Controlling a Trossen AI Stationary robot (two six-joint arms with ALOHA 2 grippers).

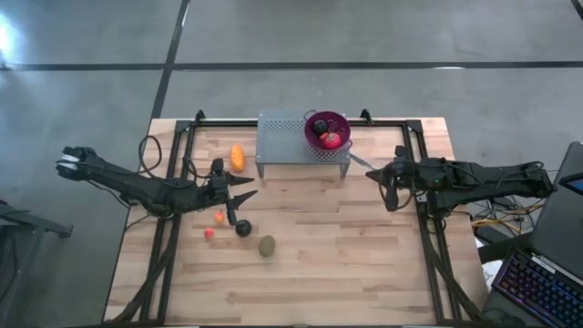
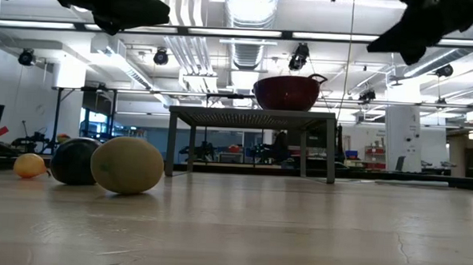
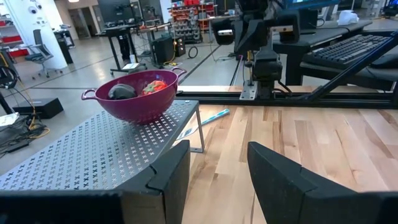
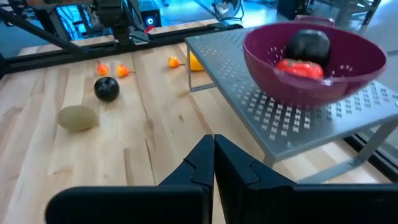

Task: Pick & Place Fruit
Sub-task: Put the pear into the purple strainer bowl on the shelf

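On the table lie an elongated orange fruit [image 1: 238,158], a small orange ball [image 1: 219,216], a small red ball [image 1: 209,233], a near-black round [image 1: 243,228] and a brown-green oval [image 1: 266,245]. A purple perforated bowl [image 1: 326,130] stands on a grey perforated stand [image 1: 282,141] and holds another near-black round [image 4: 308,43] and a red fruit [image 4: 298,67]. My left gripper [image 1: 248,189] is open and empty, above the table between the elongated orange fruit and the near-black round. My right gripper [image 1: 375,173] is shut and empty, to the right of the stand.
A thin silver utensil [image 1: 360,161] lies on the table by the stand's right leg. A black frame [image 1: 414,146] runs along the table's far and side edges. A keyboard [image 1: 547,282] sits off the table at right. Bare wood lies at the near right.
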